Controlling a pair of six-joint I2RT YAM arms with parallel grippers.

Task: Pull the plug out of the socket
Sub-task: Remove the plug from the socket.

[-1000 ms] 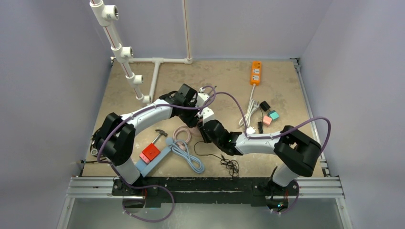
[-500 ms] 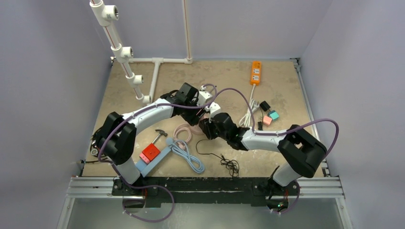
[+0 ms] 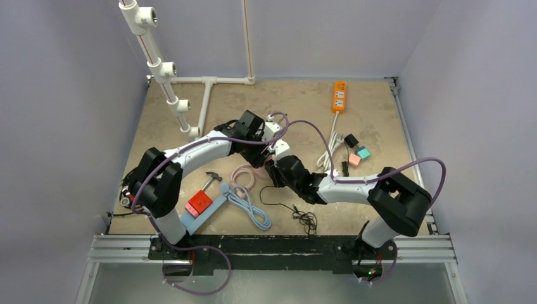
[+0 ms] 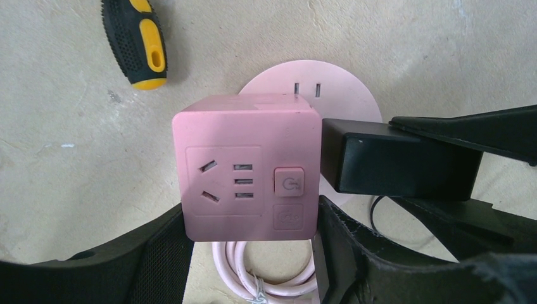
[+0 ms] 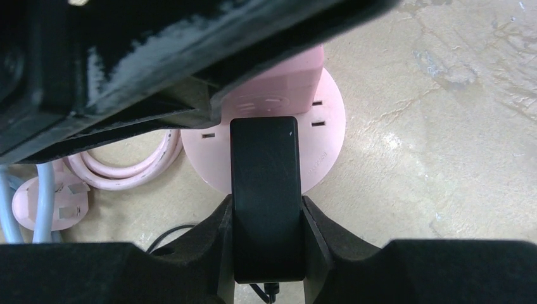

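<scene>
A pink cube socket (image 4: 247, 171) sits between my left gripper's fingers (image 4: 158, 259), and my left gripper (image 4: 250, 244) is shut on its two sides. A black plug (image 4: 399, 158) butts against the cube's right face with no gap showing. My right gripper (image 5: 266, 234) is shut on that plug (image 5: 265, 183), one finger on each long side. The socket (image 5: 285, 79) lies just beyond the plug's far end. In the top view the two grippers meet mid-table, left gripper (image 3: 263, 149) and right gripper (image 3: 274, 164), and they hide socket and plug.
A round pink disc (image 5: 326, 136) lies under the socket, with a coiled pink cable (image 4: 253, 278) beside it. A yellow-black screwdriver (image 4: 136, 38) lies nearby. Also on the table are a hammer (image 3: 211, 180), a red block (image 3: 200, 202), a blue cable (image 3: 250, 206), a thin black cord (image 3: 297, 212), an orange power strip (image 3: 340, 96) and white pipes (image 3: 158, 63).
My right arm has shifted its wrist only slightly, still beside the left gripper. The left arm has hardly moved.
</scene>
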